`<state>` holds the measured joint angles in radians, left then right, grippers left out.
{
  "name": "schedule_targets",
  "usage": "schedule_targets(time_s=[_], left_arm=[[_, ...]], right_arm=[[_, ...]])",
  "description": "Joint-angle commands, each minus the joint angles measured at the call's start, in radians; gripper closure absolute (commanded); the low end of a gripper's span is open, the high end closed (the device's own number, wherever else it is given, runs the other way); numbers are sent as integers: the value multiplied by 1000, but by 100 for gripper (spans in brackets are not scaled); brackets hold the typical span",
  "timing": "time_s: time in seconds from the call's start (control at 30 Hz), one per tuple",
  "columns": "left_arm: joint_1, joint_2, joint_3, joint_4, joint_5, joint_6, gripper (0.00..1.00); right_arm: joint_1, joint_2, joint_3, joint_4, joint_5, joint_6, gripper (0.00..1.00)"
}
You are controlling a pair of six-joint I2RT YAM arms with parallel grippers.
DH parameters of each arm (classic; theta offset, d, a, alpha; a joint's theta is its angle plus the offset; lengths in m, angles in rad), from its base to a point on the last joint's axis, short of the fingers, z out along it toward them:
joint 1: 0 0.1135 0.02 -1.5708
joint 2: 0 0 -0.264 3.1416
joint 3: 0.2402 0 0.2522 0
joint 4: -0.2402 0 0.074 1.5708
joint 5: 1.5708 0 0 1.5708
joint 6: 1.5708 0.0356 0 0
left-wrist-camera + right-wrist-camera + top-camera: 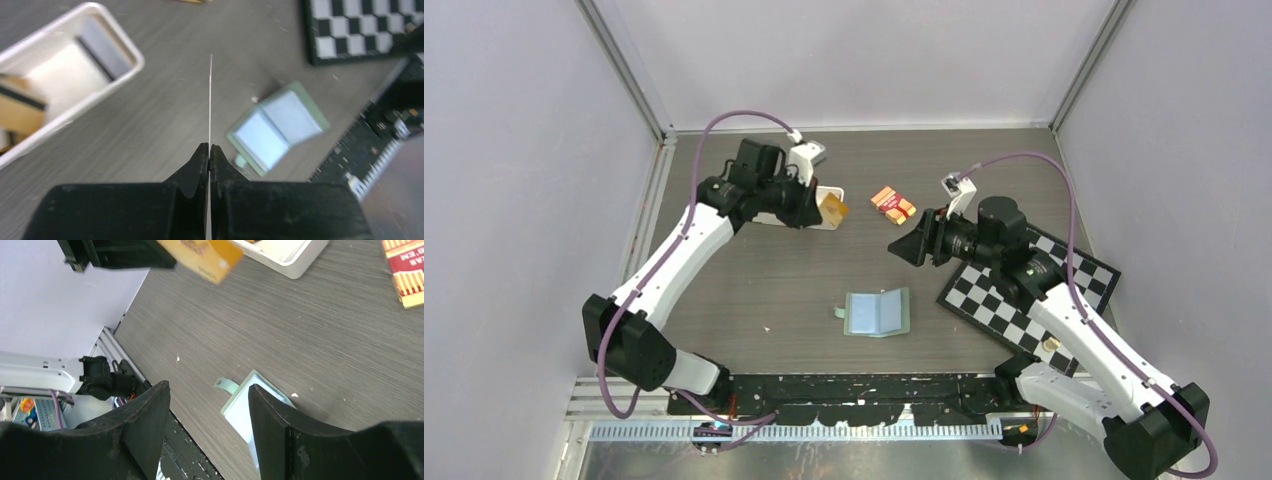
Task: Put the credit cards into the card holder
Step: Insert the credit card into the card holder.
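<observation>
Note that the left gripper has its fingers pressed together on one gold-tan credit card, which the left wrist view shows only as a thin pale line (you are seeing it edge-on) standing straight out from the fingertips. In the top view this card sits at the right end of the long white tray, at the far left-centre of the table. In the left wrist view you can see more cards inside the tray: a gold-tan one with a dark stripe and a grey one leaning against the inner wall. The card holder lies opened flat on the table near its middle, blue-grey pockets facing up, clasp tab pointing left, well apart from the tray and from both grippers. The right gripper hangs above the table between the card holder and the orange-and-red packet, its fingers spread apart and holding nothing; in its wrist view a corner of the card holder shows between them on the table below. The right arm reaches over the checkerboard mat.
</observation>
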<state>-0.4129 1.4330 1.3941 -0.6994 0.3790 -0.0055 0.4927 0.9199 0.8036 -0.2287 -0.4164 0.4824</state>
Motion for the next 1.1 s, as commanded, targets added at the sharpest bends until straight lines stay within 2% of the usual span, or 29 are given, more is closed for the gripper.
schedule_targets(time_s=[0.0,0.17,0.3,0.53,0.63,0.77,0.93,0.97,1.07], left_arm=[[-60,-56,-41,-7,278,44,100],[-122,-35,-54,-31,483,49,100],[-178,1,-29,-93,544,82,100],[-193,12,-28,-102,622,85,100],[-194,24,-26,-104,640,81,100],[-194,36,-31,-83,643,60,100],[-199,65,-32,-69,614,31,100],[-199,71,-28,-71,581,24,97],[-199,92,-19,-78,367,-21,56]], right_arm=[[-7,32,100,-71,-145,-90,36],[-8,69,148,-162,-203,-128,36],[-7,106,176,-205,-256,-149,36],[-5,141,184,-209,-321,-153,38],[0,158,178,-175,-379,-125,48],[11,178,157,-110,-405,-76,71],[15,193,116,-35,-399,-7,93],[16,190,103,-19,-372,27,98],[16,188,56,-16,-261,87,99]])
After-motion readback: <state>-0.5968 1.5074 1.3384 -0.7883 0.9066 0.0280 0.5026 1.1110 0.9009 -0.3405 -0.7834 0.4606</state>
